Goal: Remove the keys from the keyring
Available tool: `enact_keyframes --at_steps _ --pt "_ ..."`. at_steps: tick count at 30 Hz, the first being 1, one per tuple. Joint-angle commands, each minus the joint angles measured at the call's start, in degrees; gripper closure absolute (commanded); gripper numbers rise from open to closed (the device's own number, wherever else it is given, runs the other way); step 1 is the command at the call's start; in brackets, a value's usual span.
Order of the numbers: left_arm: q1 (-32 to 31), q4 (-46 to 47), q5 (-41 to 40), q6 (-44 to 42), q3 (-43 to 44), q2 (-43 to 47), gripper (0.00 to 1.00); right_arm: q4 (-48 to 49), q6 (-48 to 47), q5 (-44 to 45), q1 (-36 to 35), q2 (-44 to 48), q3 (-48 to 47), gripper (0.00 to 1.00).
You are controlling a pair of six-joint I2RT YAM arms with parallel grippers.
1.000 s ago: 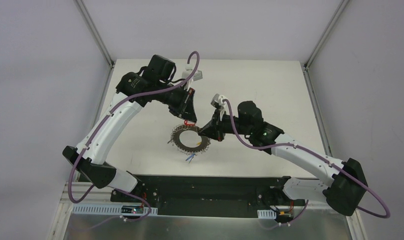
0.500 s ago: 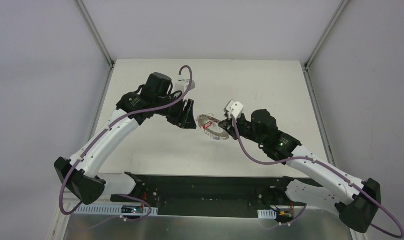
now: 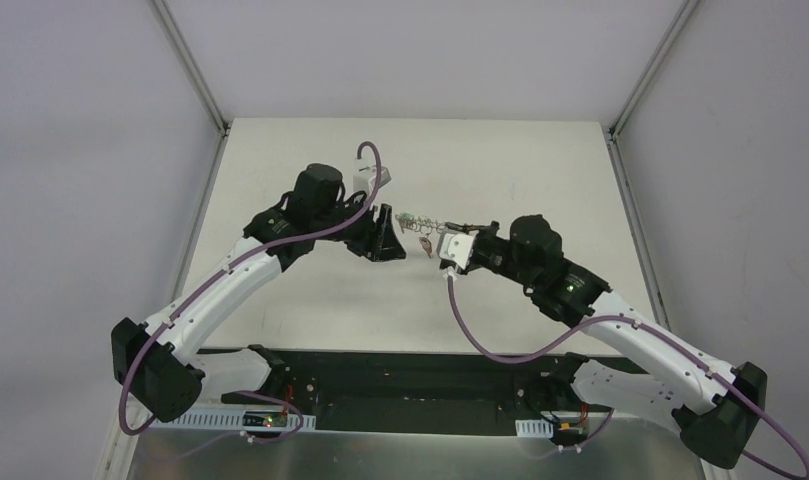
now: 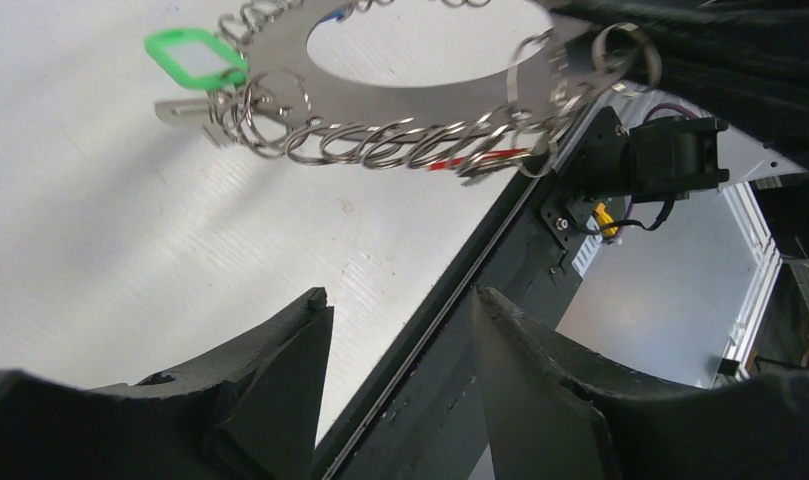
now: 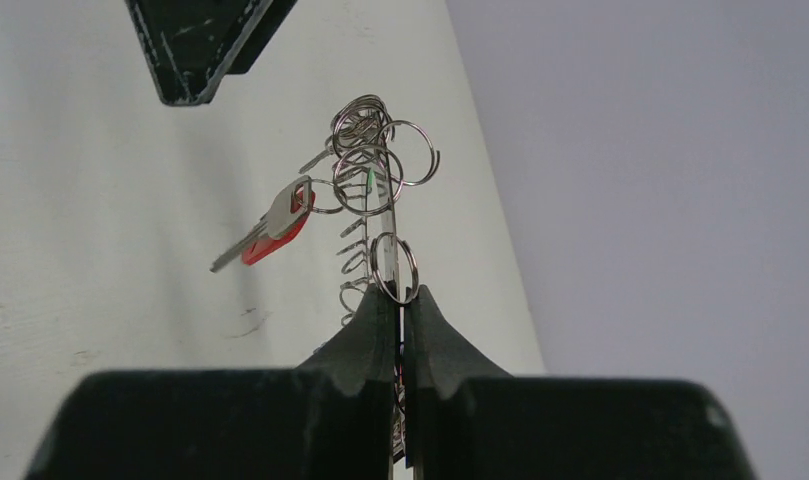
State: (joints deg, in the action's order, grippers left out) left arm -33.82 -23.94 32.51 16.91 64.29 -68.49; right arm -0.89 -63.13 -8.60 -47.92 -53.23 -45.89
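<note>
No text, label, brand, number or sign legible in any view; white insert of the green tag (image 4: 185,58) in the left wrist view is blurred, nothing readable on it

Both arms stretched inward over the table's (image 3: 540,170) middle.
Left gripper (image 4: 397,293) spread wide; right gripper (image 5: 400,300) pinched tight on the keyring (image 4: 410,95).

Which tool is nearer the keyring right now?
Right. The right tool is shut on the keyring's edge. The left tool is open beside the ring, apart from it, holding nothing.
</note>
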Motion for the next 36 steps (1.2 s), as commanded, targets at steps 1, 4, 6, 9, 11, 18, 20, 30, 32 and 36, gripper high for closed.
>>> enact_keyframes --at_steps 1,4,6,9,11,18,20,30,32,36 --pt "-0.7 10.6 1.1 2.1 -3.4 3.2 0.45 5.6 -9.6 -0.9 -0.2 0.1 -6.8 1.00" --pt "-0.8 15.1 -1.7 2.4 -6.4 5.0 0.44 5.4 -10.7 -0.8 -0.1 -1.2 -9.3 1.00" --pt "-0.8 19.7 -2.7 2.4 -8.8 6.3 0.44 4.7 -10.9 -0.7 -0.1 -2.1 -11.1 1.00" --pt "-1.1 30.5 -4.4 2.8 -13.7 8.9 0.43 3.9 -10.9 -0.5 -0.2 -3.4 -12.9 1.00" --pt "-1.5 37.1 -6.4 2.7 -17.0 10.6 0.42 3.8 -10.9 -0.4 -0.2 -4.1 -13.6 1.00" --pt "-2.5 49.6 -8.4 -3.0 -21.3 11.7 0.42 3.0 -10.8 -0.3 -0.1 -5.7 -16.0 1.00" --pt "-2.7 52.2 -5.8 -5.1 -21.3 10.7 0.44 2.3 -10.7 -0.4 -0.1 -6.0 -16.8 1.00" --pt "-3.6 53.1 -4.2 -7.6 -17.3 6.2 0.47 2.0 -9.4 -1.2 -0.1 -6.5 -18.2 1.00" --pt "-3.6 53.2 -4.2 -7.6 -16.9 5.7 0.48 2.0 -9.2 -1.3 -0.1 -6.5 -18.2 1.00" --pt "-3.8 54.2 -3.6 -7.0 -16.3 4.8 0.51 1.9 -8.9 -1.2 -0.2 -6.6 -18.1 1.00"
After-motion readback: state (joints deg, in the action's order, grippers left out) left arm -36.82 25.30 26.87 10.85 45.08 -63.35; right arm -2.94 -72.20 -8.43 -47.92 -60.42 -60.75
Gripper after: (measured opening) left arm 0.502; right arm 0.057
